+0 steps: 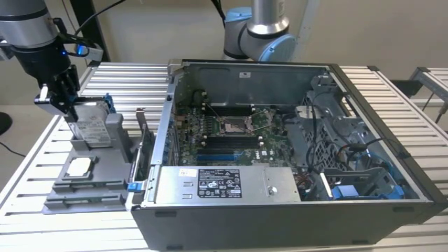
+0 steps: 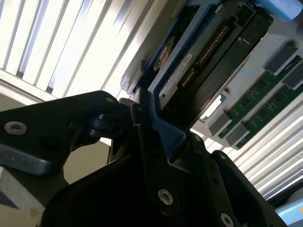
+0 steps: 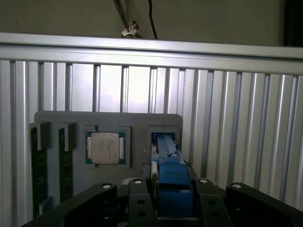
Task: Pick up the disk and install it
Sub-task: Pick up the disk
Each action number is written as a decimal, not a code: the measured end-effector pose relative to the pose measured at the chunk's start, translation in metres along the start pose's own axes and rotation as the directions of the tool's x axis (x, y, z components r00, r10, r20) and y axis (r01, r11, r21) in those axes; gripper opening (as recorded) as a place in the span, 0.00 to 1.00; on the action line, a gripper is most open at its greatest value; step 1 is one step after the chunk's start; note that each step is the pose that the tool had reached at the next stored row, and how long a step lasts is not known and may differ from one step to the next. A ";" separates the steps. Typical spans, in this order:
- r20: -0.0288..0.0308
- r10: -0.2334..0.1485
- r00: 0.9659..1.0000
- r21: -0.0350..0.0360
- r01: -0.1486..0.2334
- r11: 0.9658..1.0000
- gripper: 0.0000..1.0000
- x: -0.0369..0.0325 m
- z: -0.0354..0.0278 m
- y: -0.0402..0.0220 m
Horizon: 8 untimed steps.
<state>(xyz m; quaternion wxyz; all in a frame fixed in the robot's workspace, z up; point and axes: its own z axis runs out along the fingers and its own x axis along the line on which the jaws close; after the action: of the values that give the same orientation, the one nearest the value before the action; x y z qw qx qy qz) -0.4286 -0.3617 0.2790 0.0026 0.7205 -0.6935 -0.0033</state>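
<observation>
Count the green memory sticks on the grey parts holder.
2. One memory stick and the other sit in neighbouring slots at one end of the grey holder, with the square chip between them and the blue-framed disk. Others may be hidden.

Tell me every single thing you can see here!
disk: one, silver with a blue frame, upright at the holder, exterior view's left
holder: one, grey, on the table beside the case
chip: one, silver square, lying in the holder
memory sticks: two, green, standing in the holder
computer case: one, dark grey, open, middle of the table
circuit board: one, green, inside the case
power box: one, grey with a black-and-white label, at the case's near side
table: one, silver slats, under everything
arms: two, one silver and black, above the holder, one silver and blue, behind the case
gripper: one, black, shut on the disk
</observation>
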 end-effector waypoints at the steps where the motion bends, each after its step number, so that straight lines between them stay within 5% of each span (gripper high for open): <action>1: 0.000 0.000 1.000 0.000 0.000 1.000 0.00 -0.0006 0.0000 -0.0001; 8: 0.002 0.000 1.000 0.000 0.000 1.000 0.00 0.0008 0.0000 0.0001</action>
<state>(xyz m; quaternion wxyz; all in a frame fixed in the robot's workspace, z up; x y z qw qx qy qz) -0.4286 -0.3625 0.2790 0.0021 0.7204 -0.6935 -0.0039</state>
